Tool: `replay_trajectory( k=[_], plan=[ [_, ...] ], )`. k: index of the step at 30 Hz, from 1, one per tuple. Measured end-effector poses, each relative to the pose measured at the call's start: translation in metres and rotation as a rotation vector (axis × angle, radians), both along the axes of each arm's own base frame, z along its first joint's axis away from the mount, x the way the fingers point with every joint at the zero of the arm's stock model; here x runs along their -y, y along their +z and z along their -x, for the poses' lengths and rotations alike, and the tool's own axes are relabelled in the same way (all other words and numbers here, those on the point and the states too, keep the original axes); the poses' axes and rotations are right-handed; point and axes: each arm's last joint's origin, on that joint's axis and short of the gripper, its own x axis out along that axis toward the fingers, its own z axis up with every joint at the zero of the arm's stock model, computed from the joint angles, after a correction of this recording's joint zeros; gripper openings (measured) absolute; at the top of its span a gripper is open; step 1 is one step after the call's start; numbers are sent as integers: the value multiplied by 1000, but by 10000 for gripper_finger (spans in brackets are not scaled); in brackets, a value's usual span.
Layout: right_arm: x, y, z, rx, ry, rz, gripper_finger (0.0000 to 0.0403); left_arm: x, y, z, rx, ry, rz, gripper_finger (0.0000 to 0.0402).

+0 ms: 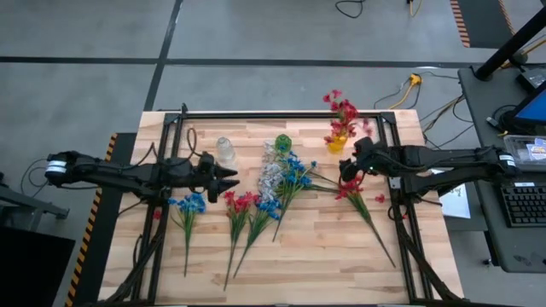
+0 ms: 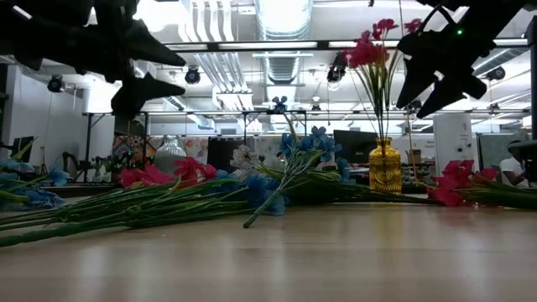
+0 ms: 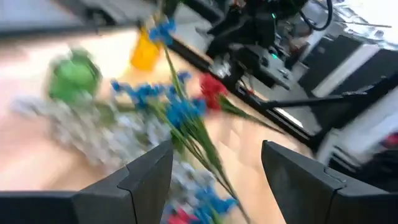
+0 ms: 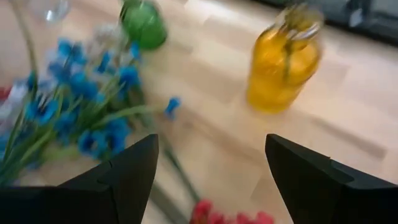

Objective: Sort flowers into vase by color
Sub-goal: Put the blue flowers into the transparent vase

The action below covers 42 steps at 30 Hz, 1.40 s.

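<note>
Flower sprays lie flat on the wooden table: a blue one (image 1: 188, 205), a red one (image 1: 240, 204), another blue one (image 1: 269, 208), a white one (image 1: 271, 174), a big blue one (image 1: 295, 175) and a red one (image 1: 352, 189). Red flowers (image 1: 343, 112) stand in the yellow vase (image 1: 337, 144). My left gripper (image 1: 236, 177) hangs open above the table, left of the white spray. My right gripper (image 1: 344, 170) hangs open over the right red spray's blossoms, near the yellow vase (image 4: 283, 62). Nothing is between either pair of fingers.
A green vase (image 1: 282, 142) and a clear glass vase (image 1: 224, 151) stand at the far middle of the table. A black frame (image 1: 281, 114) runs along the far edge. Bare wood (image 1: 324, 264) lies toward the near edge.
</note>
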Motion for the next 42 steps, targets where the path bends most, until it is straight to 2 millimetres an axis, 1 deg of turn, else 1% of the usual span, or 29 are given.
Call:
replay_trajectory(
  k=[2, 5, 8, 10, 12, 15, 18, 20, 23, 29, 36, 42],
  plan=[
    [-3, -2, -3, -7, 43, -41, 288, 3, 3, -3, -33, -89, 75, 235],
    [-8, -4, -6, -13, 92, -84, 287, 7, 17, -6, -152, -201, 177, 235],
    [-15, -6, -8, -19, 115, -104, 284, 14, 26, -3, -405, -204, 275, 235],
    [-20, -7, -9, -20, 134, -125, 281, 20, 35, -1, -552, -197, 285, 235],
    [-27, -8, -9, -21, 162, -173, 278, 28, 45, 2, -656, -164, 289, 235],
    [-38, -9, -8, -15, 210, -252, 272, 42, 58, 4, -737, -117, 293, 235],
    [-52, -10, -7, -17, 257, -322, 266, 60, 69, 2, -742, -116, 268, 235],
    [-63, -10, -5, -21, 285, -350, 263, 71, 71, 0, -741, -109, 258, 235],
    [-80, -13, -3, -40, 321, -386, 258, 85, 68, -4, -760, -81, 272, 235],
    [-104, -23, -1, -95, 346, -409, 254, 110, 51, -11, -871, -60, 318, 235],
    [-120, -37, -5, -174, 365, -386, 255, 127, 30, -20, -973, -13, 340, 235],
    [-129, -45, -6, -216, 387, -364, 256, 138, 15, -36, -965, -14, 377, 235]
  ],
)
